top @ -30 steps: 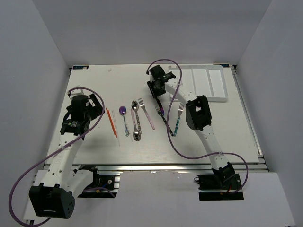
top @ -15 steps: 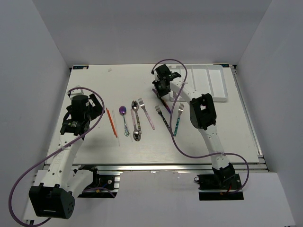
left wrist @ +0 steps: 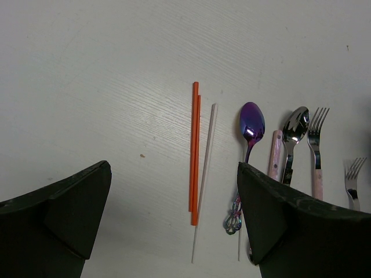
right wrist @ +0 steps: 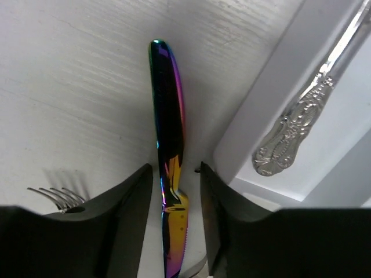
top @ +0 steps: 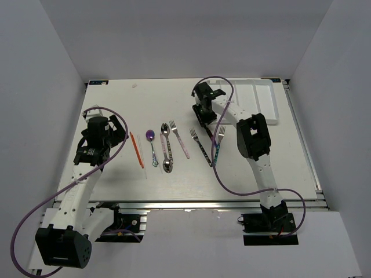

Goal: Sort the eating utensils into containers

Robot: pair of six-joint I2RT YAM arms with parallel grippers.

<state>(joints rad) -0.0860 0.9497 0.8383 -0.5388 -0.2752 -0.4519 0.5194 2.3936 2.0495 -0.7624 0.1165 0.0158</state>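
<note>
My right gripper [top: 204, 112] [right wrist: 175, 168] hangs at the left edge of the white tray [top: 258, 103] [right wrist: 261, 124]. Its jaws straddle an iridescent purple-gold knife [right wrist: 168, 116] with a thin gap on each side. A silver ornate handle [right wrist: 293, 124] lies in the tray's nearest compartment. My left gripper [top: 116, 132] [left wrist: 174, 167] is open and empty above the table, left of two orange chopsticks [top: 137, 149] [left wrist: 194, 156] and a pale chopstick [left wrist: 206, 168]. A purple spoon [top: 151, 136] [left wrist: 251, 121], silver spoon [top: 165, 128] and pink-handled fork [top: 178, 138] lie mid-table.
A dark-handled fork [top: 203, 149] and a teal-handled fork [top: 218, 145] lie just below my right gripper. Its purple cable [top: 217, 168] loops over them. Fork tines [right wrist: 55, 197] show left of the right fingers. White walls enclose the table on three sides.
My right gripper has moved right, from mid-table to the tray's left edge, and the knife under it has shifted the same way. The left arm has not moved.
</note>
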